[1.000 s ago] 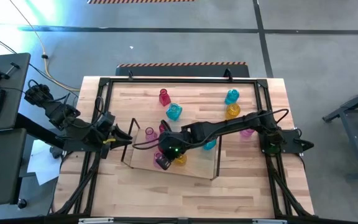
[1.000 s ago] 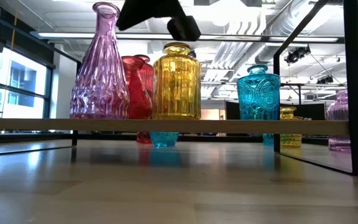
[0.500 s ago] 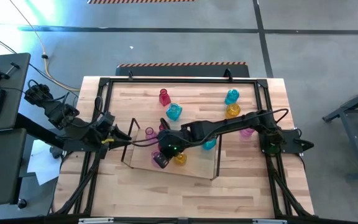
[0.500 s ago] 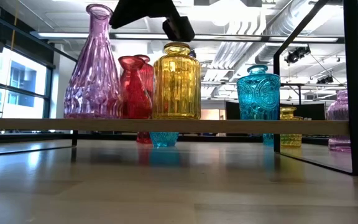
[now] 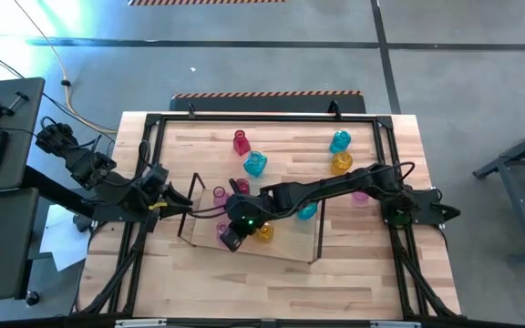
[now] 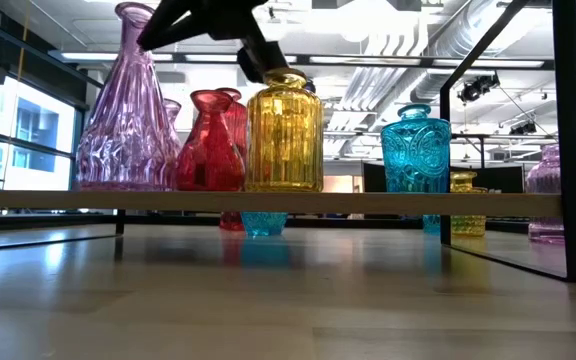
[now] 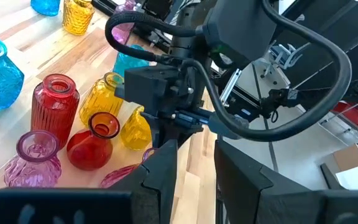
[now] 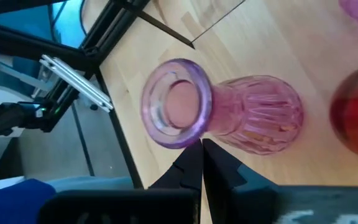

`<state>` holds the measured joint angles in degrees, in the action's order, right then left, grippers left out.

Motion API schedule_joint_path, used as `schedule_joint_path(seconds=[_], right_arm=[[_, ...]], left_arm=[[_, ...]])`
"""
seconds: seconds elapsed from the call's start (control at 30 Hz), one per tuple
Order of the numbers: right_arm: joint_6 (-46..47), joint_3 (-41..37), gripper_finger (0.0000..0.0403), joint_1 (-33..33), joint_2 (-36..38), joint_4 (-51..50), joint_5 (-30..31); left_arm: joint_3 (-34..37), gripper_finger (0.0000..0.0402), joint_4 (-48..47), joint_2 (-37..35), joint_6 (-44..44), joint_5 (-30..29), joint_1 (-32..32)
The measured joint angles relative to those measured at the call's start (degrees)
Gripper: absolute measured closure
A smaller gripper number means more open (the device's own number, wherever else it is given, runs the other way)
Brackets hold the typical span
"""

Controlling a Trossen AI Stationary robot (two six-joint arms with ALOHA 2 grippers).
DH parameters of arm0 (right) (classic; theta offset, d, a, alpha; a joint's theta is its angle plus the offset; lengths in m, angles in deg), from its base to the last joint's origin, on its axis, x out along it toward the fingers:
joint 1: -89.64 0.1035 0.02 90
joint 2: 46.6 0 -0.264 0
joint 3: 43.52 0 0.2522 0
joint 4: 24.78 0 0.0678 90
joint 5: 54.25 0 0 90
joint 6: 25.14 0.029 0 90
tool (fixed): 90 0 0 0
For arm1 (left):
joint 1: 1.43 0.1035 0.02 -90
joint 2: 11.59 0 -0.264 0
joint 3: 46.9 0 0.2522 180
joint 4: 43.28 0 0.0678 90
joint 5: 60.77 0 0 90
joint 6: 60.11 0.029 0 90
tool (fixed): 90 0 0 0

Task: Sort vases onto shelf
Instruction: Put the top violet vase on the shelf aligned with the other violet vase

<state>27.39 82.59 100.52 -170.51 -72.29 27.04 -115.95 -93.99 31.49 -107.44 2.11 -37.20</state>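
On the wooden table [image 5: 372, 273], the right pincer [image 8: 201, 158], fingers pressed together, touches the tall purple vase [image 6: 118, 110] on the shelf [image 6: 268, 200]; the left pincer [image 5: 182, 202] waits half-open beside it.

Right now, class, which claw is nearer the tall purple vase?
Right. The right claw is at the tall purple vase's neck; the left claw waits beside the shelf's end.
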Motion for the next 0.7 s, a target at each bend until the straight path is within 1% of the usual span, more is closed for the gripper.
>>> schedule_joint_path(seconds=[0.33,0.7], right_arm=[[0.2,0.0,0.0403,-0.2,0.1,1.8,-0.2],[1.5,0.0,0.0403,-0.3,0.2,5.7,1.7]], left_arm=[[0.0,0.0303,0.0,0.0,0.0,0.2,0.0],[0.0,0.0303,0.0,0.0,-0.3,0.2,0.0]])
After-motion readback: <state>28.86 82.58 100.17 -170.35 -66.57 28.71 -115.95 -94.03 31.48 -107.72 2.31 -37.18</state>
